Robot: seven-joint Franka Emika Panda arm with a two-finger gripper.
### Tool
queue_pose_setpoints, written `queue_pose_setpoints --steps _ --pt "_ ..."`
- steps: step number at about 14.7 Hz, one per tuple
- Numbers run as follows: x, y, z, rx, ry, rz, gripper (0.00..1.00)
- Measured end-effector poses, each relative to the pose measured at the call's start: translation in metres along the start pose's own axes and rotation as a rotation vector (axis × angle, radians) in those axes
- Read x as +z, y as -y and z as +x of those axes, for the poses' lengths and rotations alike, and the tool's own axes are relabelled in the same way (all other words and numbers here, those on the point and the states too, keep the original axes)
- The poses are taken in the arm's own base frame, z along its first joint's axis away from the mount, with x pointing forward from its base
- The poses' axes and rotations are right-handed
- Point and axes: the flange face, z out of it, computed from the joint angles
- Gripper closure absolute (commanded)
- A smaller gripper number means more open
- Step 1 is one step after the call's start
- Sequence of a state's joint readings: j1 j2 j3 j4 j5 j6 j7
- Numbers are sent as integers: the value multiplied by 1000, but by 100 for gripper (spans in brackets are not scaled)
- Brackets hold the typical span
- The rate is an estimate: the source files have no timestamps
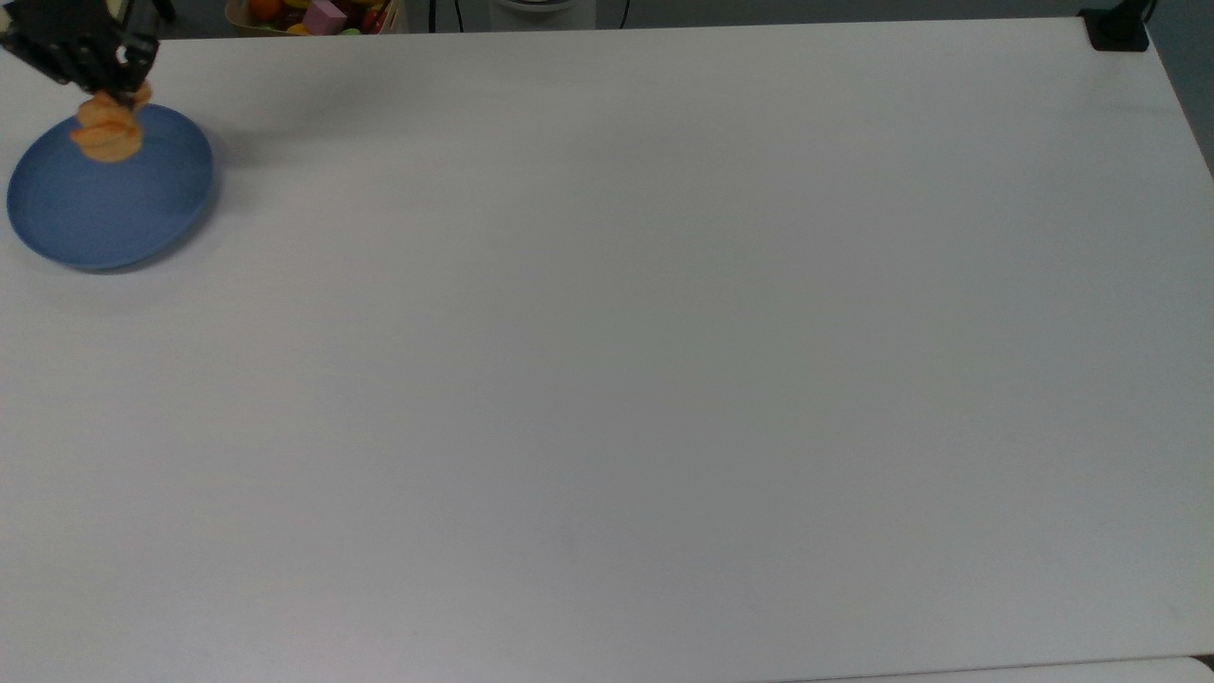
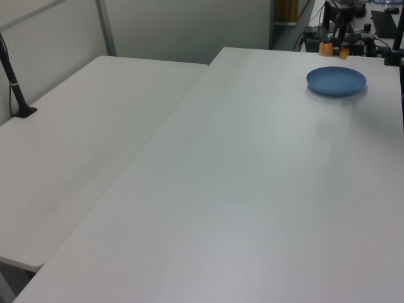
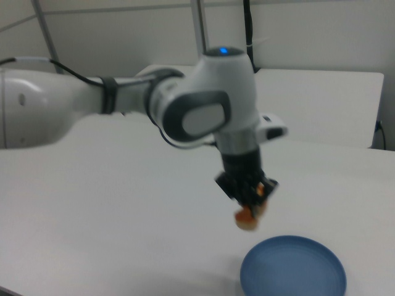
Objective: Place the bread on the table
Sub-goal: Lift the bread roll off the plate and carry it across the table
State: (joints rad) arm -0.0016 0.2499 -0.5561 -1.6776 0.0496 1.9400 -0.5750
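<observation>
The bread [image 1: 110, 133] [image 2: 333, 49] [image 3: 246, 217], a small golden-orange loaf, hangs in the air above the blue plate [image 1: 109, 204] [image 2: 336, 81] [image 3: 292, 271]. My gripper [image 1: 119, 95] [image 3: 252, 197] is shut on its middle. In the right view the bread dangles below the black fingers, clear of the plate's surface. In the top view it sits over the plate's far rim. The white table [image 1: 626, 360] [image 2: 252, 189] [image 3: 111, 234] spreads wide around the plate.
The plate stands near the table's far left corner in the top view. A box of colourful toys [image 1: 318, 14] sits past the table's far edge. A black clamp [image 1: 1117, 28] grips the far right corner. A second white table [image 2: 82, 139] adjoins on the left view's left.
</observation>
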Motion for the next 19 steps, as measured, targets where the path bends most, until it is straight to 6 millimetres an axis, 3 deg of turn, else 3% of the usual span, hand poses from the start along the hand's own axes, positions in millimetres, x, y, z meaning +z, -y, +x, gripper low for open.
queue_pose_setpoints --steps 3,5,8,10,12,14,17,19 --pt "-45 62 18 -28 19 65 100" --pt "-63 97 25 -45 29 93 100" --pt "-83 169 32 -64 76 106 100" --pt "-85 223 35 -88 138 85 100" --pt "-75 271 36 -105 182 75 100" --pt "-54 305 32 -140 231 75 100" --pt "0 355 21 -179 290 67 100" --pt "32 378 15 -183 286 60 100"
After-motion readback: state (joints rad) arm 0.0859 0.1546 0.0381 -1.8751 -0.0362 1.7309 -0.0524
